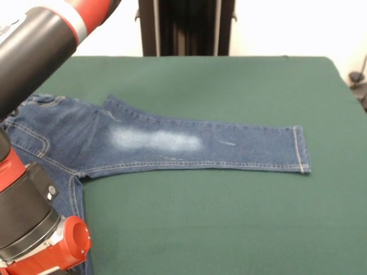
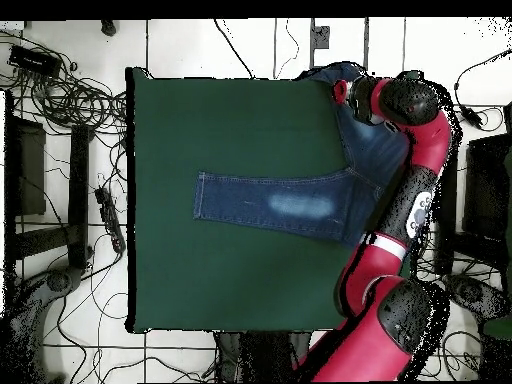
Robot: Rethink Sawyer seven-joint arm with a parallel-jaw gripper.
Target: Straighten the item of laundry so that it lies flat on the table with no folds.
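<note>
The item of laundry, a small pair of blue jeans [image 1: 172, 143], lies on the green table [image 1: 241, 217]. One leg with a whitish faded patch stretches flat to the right, its hem at the end. The waist sits at the left, partly behind my arm. The other leg runs down the left side under the arm. In the overhead view the jeans [image 2: 290, 205] spread from the table [image 2: 200, 120] middle to its right side, and the second leg reaches the top right corner. My gripper [image 2: 343, 92] is down at that leg end; the arm hides how it stands.
The red and black arm [image 1: 34, 51] crosses the left side of the front view. A black column [image 1: 186, 26] stands behind the table. Cables [image 2: 70, 100] and dark equipment [image 2: 25, 165] lie on the floor around the table.
</note>
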